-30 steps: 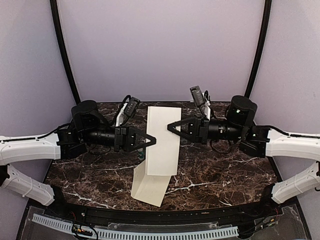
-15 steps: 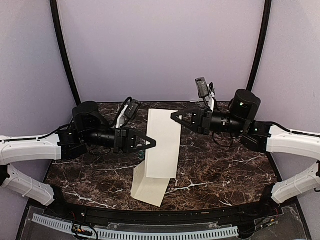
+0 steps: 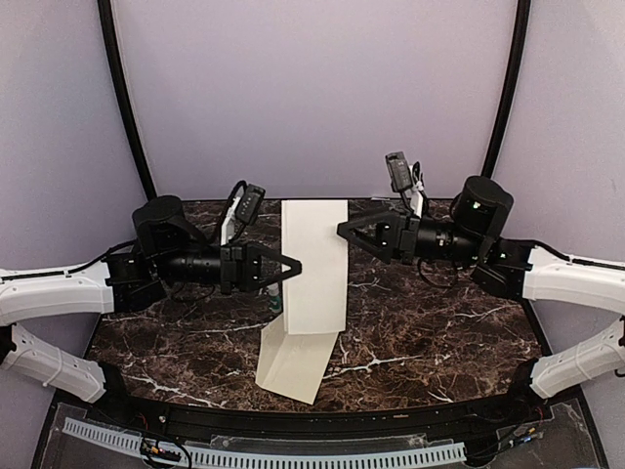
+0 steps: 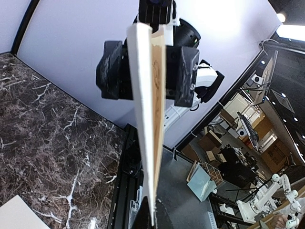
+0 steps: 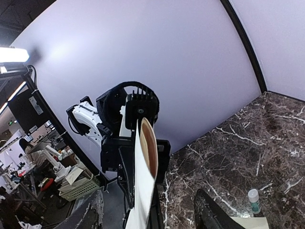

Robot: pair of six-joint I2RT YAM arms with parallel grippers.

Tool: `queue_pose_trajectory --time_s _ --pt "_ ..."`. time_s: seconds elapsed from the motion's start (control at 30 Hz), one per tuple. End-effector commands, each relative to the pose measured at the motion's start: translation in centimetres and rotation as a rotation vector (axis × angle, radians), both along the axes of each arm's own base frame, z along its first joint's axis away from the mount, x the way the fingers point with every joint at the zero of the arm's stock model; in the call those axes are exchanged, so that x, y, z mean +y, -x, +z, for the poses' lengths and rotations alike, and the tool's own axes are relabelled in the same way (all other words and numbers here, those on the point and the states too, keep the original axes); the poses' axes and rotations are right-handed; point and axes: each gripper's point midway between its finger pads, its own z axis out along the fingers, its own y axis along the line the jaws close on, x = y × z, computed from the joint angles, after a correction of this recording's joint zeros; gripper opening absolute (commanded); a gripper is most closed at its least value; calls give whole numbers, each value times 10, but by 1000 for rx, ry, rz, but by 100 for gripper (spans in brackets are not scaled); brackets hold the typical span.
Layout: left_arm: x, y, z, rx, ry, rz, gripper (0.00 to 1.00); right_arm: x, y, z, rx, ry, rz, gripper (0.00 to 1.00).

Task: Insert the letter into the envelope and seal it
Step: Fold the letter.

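Left pincer (image 3: pixel 293 266) clamped on the left edge of the envelope (image 3: pixel 314 264), holding it upright above the table (image 3: pixel 439 332), mid-scene. Right pincer (image 3: pixel 344 231) open, one finger each side of the envelope's upper right edge, no contact that I can see. Letter (image 4: pixel 159 95) lies on the table below, the envelope's tan inside showing edge-on in the wrist views. Letter is folded and lies toward the near side. Small bottle (image 5: pixel 253 200) stands on the table below.
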Motion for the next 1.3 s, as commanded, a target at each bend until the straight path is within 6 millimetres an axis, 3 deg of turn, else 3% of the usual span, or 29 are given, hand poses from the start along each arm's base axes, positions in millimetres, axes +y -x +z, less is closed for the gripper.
queue_pose_trajectory --time_s 0.0,0.17,0.23,0.3,0.37,0.4,0.5,0.53,0.6,0.67,0.83,1.07,1.1,1.17,1.27 --pt "11 -11 37 -109 110 116 0 -4 15 -11 6 15 43 63" --pt "16 -20 56 -142 165 188 0 6 44 -28 15 57 151 61" --pt "17 -22 59 -144 168 201 0 8 52 -32 19 64 177 52" --pt "18 -23 60 -143 170 209 0 8 54 -35 28 64 184 32" --pt "18 -23 60 -139 169 210 0 8 55 -35 30 56 185 1" --pt "19 -23 61 -139 170 210 0 8 55 -35 30 53 181 0" --pt "19 -23 61 -134 169 213 0 7 54 -36 35 49 169 0" --pt "20 -23 63 -136 172 215 0 7 54 -38 39 52 168 5" --pt "22 -22 65 -137 177 217 0 7 54 -42 53 60 170 31" --pt "23 -22 68 -142 183 220 0 7 55 -46 64 64 173 33" --pt "27 -23 69 -141 185 228 0 3 54 -54 87 74 157 0" --pt "28 -23 68 -130 183 229 0 2 53 -54 82 72 139 0" --pt "28 -23 69 -129 183 228 0 2 53 -54 86 76 137 7" --pt "28 -25 67 -124 178 232 0 1 50 -54 90 82 121 34" --pt "30 -31 58 -92 125 252 0 -5 41 -59 105 108 43 51"
